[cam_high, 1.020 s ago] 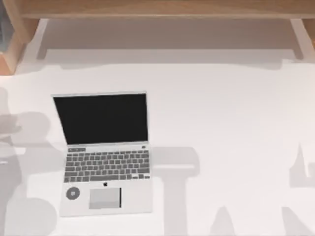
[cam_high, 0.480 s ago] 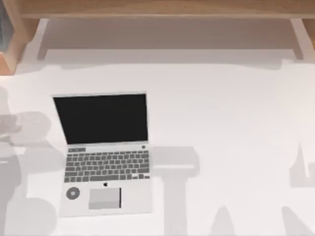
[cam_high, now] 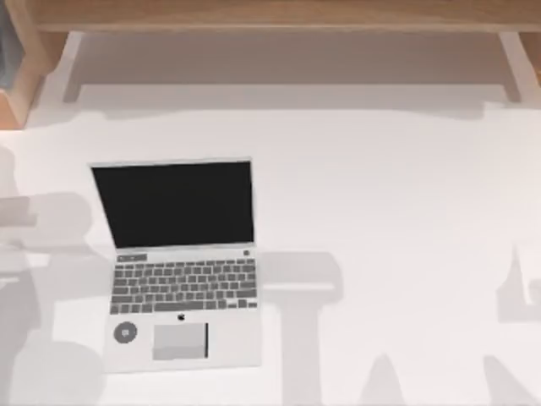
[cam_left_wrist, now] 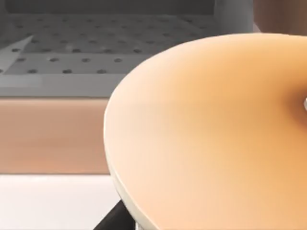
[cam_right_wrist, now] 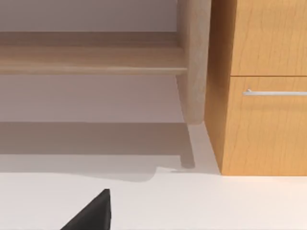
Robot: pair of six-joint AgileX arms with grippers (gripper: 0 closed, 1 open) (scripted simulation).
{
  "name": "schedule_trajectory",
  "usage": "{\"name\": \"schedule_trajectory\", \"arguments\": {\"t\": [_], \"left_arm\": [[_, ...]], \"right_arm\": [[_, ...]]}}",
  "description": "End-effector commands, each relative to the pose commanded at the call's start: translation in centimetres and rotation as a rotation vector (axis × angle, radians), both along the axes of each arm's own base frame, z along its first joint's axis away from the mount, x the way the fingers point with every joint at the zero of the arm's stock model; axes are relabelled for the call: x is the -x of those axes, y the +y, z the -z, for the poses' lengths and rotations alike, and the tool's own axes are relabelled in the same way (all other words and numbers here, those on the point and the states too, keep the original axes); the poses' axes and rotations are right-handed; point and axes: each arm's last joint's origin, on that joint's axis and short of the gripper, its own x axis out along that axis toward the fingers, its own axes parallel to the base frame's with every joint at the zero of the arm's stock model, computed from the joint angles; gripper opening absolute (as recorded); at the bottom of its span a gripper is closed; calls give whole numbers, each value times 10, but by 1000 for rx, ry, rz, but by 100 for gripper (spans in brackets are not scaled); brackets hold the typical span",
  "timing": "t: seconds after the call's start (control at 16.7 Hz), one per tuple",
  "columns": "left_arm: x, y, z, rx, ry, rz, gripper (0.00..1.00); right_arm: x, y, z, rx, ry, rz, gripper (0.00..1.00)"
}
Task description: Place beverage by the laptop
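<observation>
The laptop (cam_high: 177, 262) lies open on the left half of the white table, with a black screen, grey keyboard and grey trackpad. The beverage (cam_left_wrist: 211, 139) looms very close in the left wrist view as a smooth orange dome with a pale rim. My left gripper (cam_left_wrist: 115, 218) is shut on the beverage, and one dark finger presses against the cup's lower edge. Soft grey arm shadows fall on the table to the laptop's left. A dark part of my right gripper (cam_right_wrist: 91, 213) shows low over the white table in the right wrist view.
A wooden shelf (cam_high: 270, 17) on pale legs runs along the table's far edge. A wooden drawer cabinet (cam_right_wrist: 261, 86) with a metal handle stands by one shelf leg (cam_right_wrist: 192, 62). Bare white table (cam_high: 397, 211) stretches to the right of the laptop.
The arm shadows at the table's left edge have shifted slightly. The laptop has not moved.
</observation>
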Motion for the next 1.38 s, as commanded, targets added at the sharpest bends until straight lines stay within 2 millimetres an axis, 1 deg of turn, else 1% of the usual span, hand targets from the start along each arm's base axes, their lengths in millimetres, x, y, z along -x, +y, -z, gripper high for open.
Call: {"name": "schedule_trajectory", "arguments": {"t": [0.18, 0.3, 0.36, 0.48, 0.6, 0.72, 0.84, 0.96, 1.02, 1.08, 1.2, 1.32, 1.38], "left_arm": [[0, 0, 1, -1, 2, 0, 0], [-7, -5, -10, 2, -44, 9, 0], [-13, -12, -14, 17, -60, 17, 0], [-25, -32, -20, 67, -74, 34, 0], [-39, -61, -25, 127, -78, 54, 0], [-53, -100, -34, 185, -84, 77, 0], [-62, -148, -47, 236, -99, 102, 0], [-61, -204, -63, 281, -115, 126, 0], [-57, -233, -70, 301, -119, 135, 0], [-48, -262, -78, 317, -118, 142, 0], [-22, -316, -88, 334, -98, 148, 0], [13, -361, -90, 319, -58, 141, 0], [32, -379, -87, 296, -33, 131, 0]], "right_arm": [[0, 0, 0, 0, 0, 0, 100], [0, 0, 0, 0, 0, 0, 100], [0, 0, 0, 0, 0, 0, 100], [0, 0, 0, 0, 0, 0, 100], [0, 0, 0, 0, 0, 0, 100], [0, 0, 0, 0, 0, 0, 100], [0, 0, 0, 0, 0, 0, 100], [0, 0, 0, 0, 0, 0, 100], [0, 0, 0, 0, 0, 0, 100], [0, 0, 0, 0, 0, 0, 100], [0, 0, 0, 0, 0, 0, 100], [0, 0, 0, 0, 0, 0, 100], [0, 0, 0, 0, 0, 0, 100]]}}
